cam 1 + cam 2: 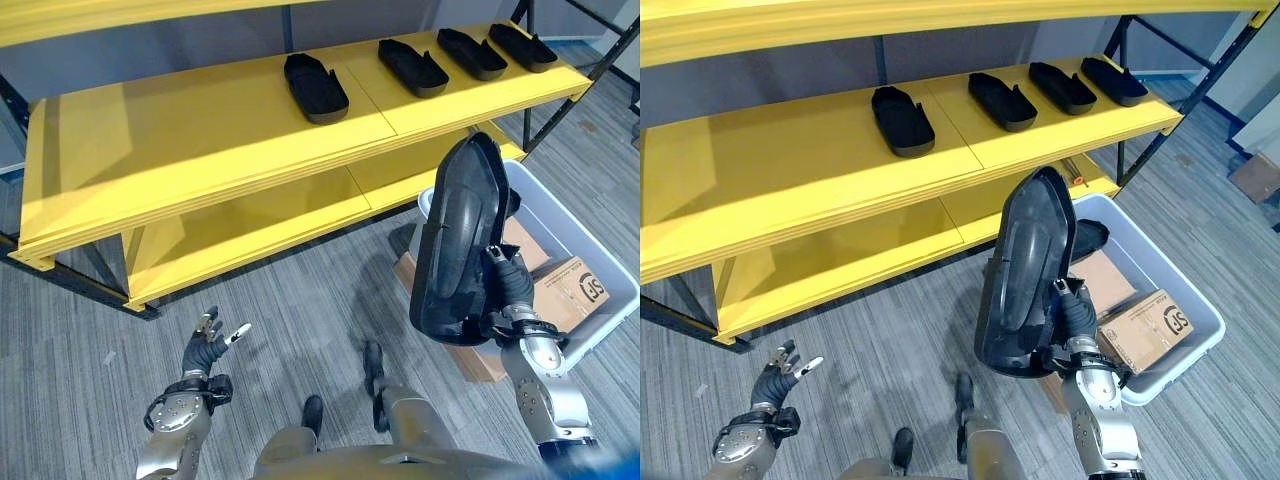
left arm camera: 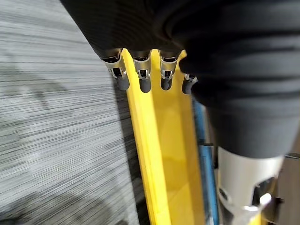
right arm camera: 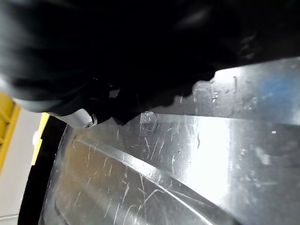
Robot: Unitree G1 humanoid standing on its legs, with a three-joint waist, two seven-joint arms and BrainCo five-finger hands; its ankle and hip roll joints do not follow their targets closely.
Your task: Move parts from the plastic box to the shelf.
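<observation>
Four on the shelf already: four black parts (image 1: 316,87) are sitting along the back of the yellow shelf (image 1: 180,140), clustered toward its right half.
Part in hand: the right robot hand (image 1: 505,290) is gripping a fifth black part (image 1: 455,240), fingers curling round its lower edge, holding it upright and clear of the plastic box (image 1: 590,250).
Right wrist view: a scratched, glossy dark surface (image 3: 154,173) is sitting right against the camera, which fits the hold.
Left robot hand: it is hanging low over the grey floor (image 1: 280,310) at lower left (image 1: 205,345), fingers loose and spread, holding nothing.
Box: it is standing on the floor at the right, by the shelf's lower level, with cardboard cartons (image 1: 570,285) and what looks like one more dark part (image 1: 1087,238) inside.
Step in hand: I judge this as the carry from box to shelf, lift done, placing not yet done.
Doing it well: the part is standing on end, so it probably needs tipping flat before it goes down, like its neighbours.
Edges: the shelf's front lip (image 1: 300,170) is the thing to clear; the part should be raised above it before it travels inward.
Open room: the left half of the shelf is lying bare, and a gap is showing left of the nearest part, so a landing spot is waiting there.
</observation>
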